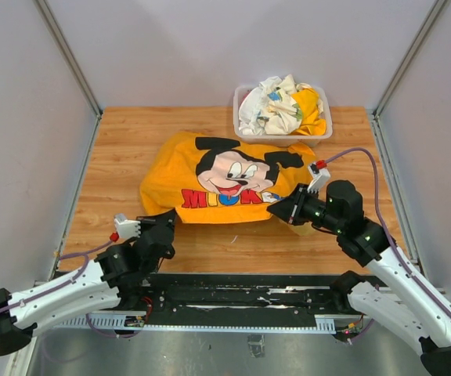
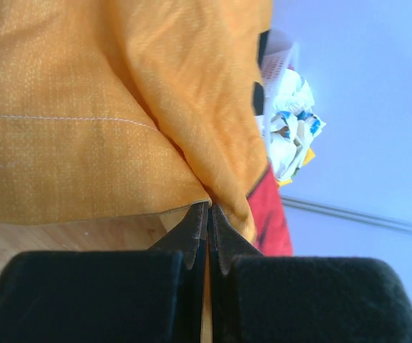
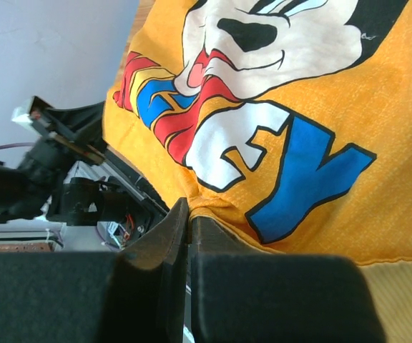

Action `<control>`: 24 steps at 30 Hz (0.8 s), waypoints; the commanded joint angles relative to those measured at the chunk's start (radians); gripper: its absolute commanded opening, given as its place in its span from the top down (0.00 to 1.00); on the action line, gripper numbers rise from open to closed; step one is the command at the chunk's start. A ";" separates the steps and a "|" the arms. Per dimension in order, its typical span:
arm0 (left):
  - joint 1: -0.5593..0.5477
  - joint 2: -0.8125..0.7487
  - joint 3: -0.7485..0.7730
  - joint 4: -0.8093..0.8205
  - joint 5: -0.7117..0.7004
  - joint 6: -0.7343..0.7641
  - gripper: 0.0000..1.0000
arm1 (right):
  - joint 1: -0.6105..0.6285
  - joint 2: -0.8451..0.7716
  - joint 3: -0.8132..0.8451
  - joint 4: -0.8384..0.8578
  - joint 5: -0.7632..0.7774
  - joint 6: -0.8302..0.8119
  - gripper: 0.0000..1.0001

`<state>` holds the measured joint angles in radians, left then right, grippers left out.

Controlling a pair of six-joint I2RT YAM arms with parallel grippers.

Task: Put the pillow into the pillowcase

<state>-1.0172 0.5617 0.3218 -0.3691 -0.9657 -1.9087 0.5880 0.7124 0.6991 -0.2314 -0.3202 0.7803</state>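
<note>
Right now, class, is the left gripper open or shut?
Shut. The left gripper has its tips together, pinching the pillowcase hem.

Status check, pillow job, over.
Left gripper shut on pillowcase near hem. Right gripper shut on its right corner. Pillow not visible; case bulges. Nothing blocking.

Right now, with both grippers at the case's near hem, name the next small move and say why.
Probably raise both grippers a little together. The left gripper and right gripper each look shut on the near hem of the pillowcase, which hangs bulging above the table. Lifting that hem should help its filling slide deeper, though what is inside cannot be seen.
</note>
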 commanded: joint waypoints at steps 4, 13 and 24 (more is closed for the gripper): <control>-0.007 -0.062 0.258 -0.307 -0.109 0.180 1.00 | -0.008 -0.001 0.120 -0.003 0.100 -0.080 0.99; -0.005 0.054 0.623 -0.365 -0.226 0.439 1.00 | -0.010 0.129 0.326 -0.032 0.148 -0.139 0.99; 0.003 0.246 0.974 -0.145 -0.266 0.908 1.00 | -0.010 0.314 0.690 -0.140 0.152 -0.199 0.99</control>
<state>-1.0168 0.7353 1.1683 -0.6586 -1.1564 -1.2625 0.5877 1.0164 1.2327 -0.3779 -0.1822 0.6380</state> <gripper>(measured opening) 0.009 0.022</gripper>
